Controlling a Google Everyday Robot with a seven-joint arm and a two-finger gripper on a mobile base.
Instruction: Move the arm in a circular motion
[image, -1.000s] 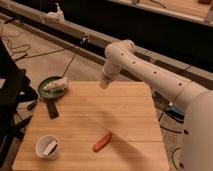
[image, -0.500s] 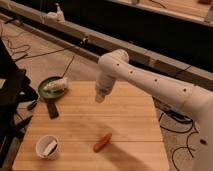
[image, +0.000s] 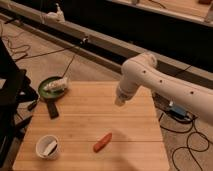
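Swinging back toward the right, the arm (image: 155, 82) is now carrying its bulbous elbow further over the right half of the wooden table (image: 85, 117) than half a second ago, when its tip was hanging nearer the table's middle. The task's thing is reaching in from the right edge of the view, bending at the elbow and pointing down at the board.

Judging from this, the sweep is partway round its loop. To do it well, the robot is probably best keeping the tip at an even height above the wood and holding the curve smooth, rather than cutting corners. It should also be staying well apart from the green pan (image: 50, 90) at the far left, the white bowl (image: 47, 146) and the red sausage-like piece (image: 102, 142) near the front edge.

The gripper (image: 120, 100) is hanging at the arm's pale tip, above bare wood and touching nothing visible. Whether it is open or closed cannot be told, and nothing is showing in its hold.
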